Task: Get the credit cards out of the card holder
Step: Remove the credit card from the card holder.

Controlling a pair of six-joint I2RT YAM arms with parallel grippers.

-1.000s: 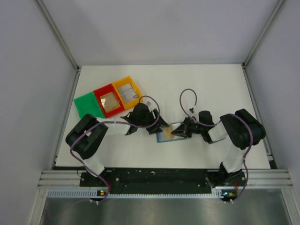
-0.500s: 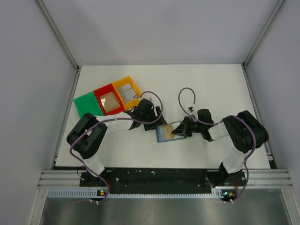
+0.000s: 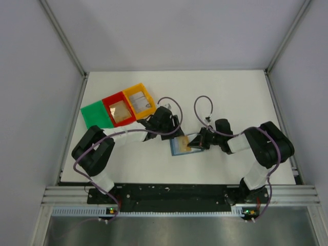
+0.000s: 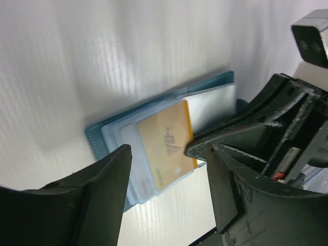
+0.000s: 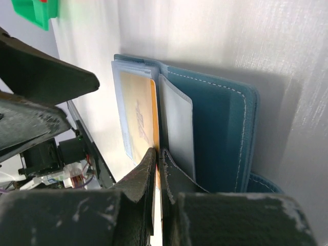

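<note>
Pulled back from the card holder (image 3: 178, 148) over the last second, the left gripper (image 3: 173, 131) now sits a little nearer the trays, while the right gripper (image 3: 193, 143) stays at the holder's right end.

From above, the holder lies open on the white table (image 3: 230, 92) between the two grippers, near the middle of the table. The green tray (image 3: 96, 115), red tray (image 3: 107, 103) and yellow tray (image 3: 134, 88) stand in a touching row up and to the left. A brownish card (image 3: 120, 109) lies in the red one and a pale card (image 3: 138, 99) in the yellow one.

Seen from the left wrist, the left gripper's fingers (image 4: 102, 179) are spread wide with nothing between them, above the holder and apart from it. An orange card (image 4: 164, 143) lies on the stacked clear sleeves of one blue panel. The tip of the right gripper covers the card's far edge.

Seen from the right wrist, the right gripper's fingers (image 5: 138, 179) are closed to a thin slit, and the orange card's edge runs into that slit beside a clear sleeve. The blue outer panel lies flat to the right of the fingers. Whether the card has left its pocket cannot be told. The left gripper shows as dark shapes at the left, and a corner of the green tray appears at the top left.
</note>
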